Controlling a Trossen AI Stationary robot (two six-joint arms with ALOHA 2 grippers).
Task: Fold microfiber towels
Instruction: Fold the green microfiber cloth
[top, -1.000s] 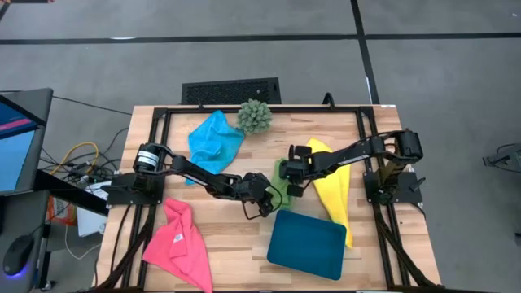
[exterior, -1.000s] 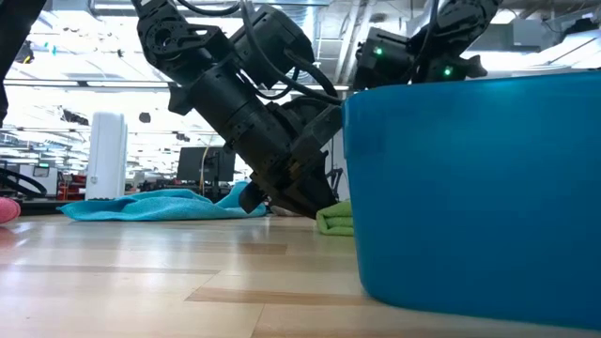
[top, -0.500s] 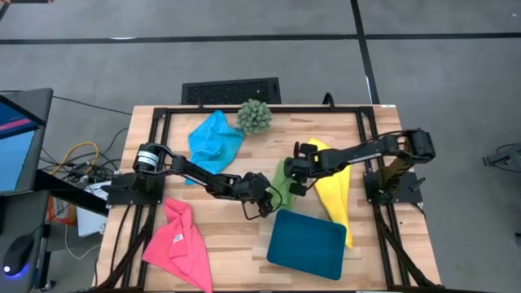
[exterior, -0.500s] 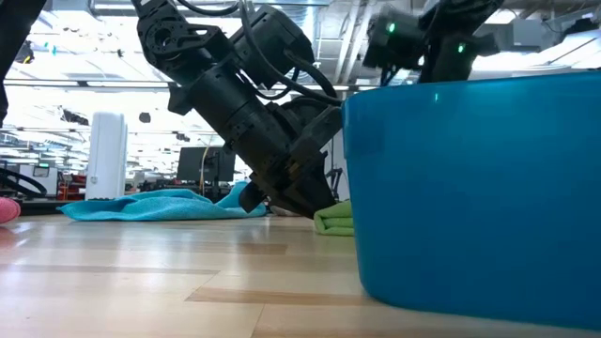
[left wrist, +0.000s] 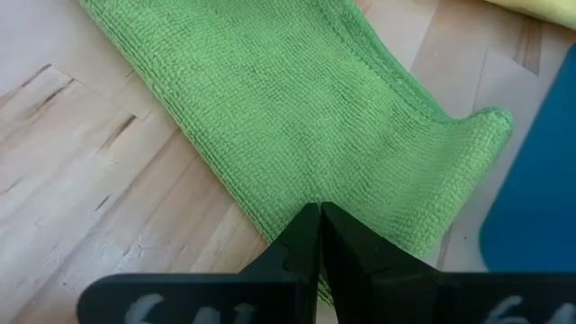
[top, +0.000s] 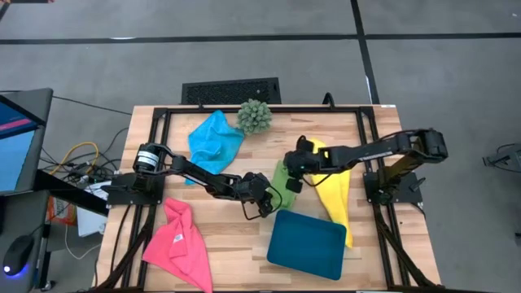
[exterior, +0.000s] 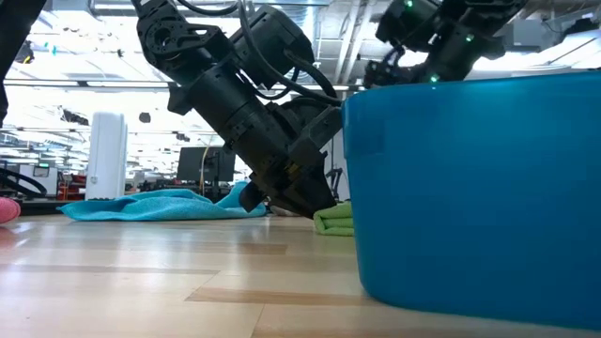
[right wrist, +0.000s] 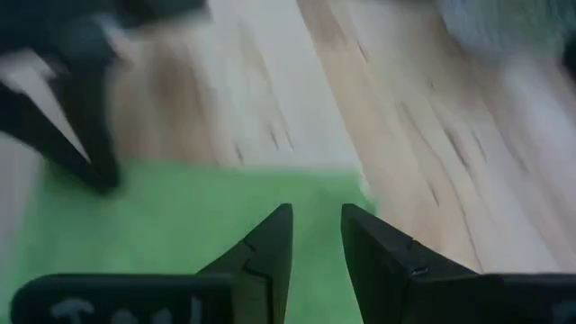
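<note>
The lime green microfiber towel (top: 279,181) lies partly folded near the middle of the light wooden tabletop (top: 244,236), just at the 11 o'clock corner of the dark teal rigid rectangular tray (top: 307,243). In the left wrist view its ribbed weave fills part of the frame (left wrist: 297,117), flat on the wood with one edge curled up beside the tray's blue wall (left wrist: 540,207).

The left gripper (top: 265,203) sits at the towel's 7 o'clock edge, its fingers (left wrist: 301,247) closed together with their tips pressed on the green cloth; whether any fabric is pinched between them cannot be told. The right gripper (top: 291,172) hangs above the towel's 2 o'clock side, its fingers (right wrist: 270,247) parted with a gap between them and nothing held, green cloth visible underneath.

At 3 o'clock of the green towel, the yellow microfiber towel (top: 335,195) stretches in a long strip under the right arm and down past the tray. The sky blue microfiber towel (top: 213,138) lies crumpled toward 11 o'clock, beside the spiky green ball plant (top: 254,117). The hot pink microfiber towel (top: 179,240) is bunched at 8 o'clock, well apart, near the tabletop's edge.
</note>
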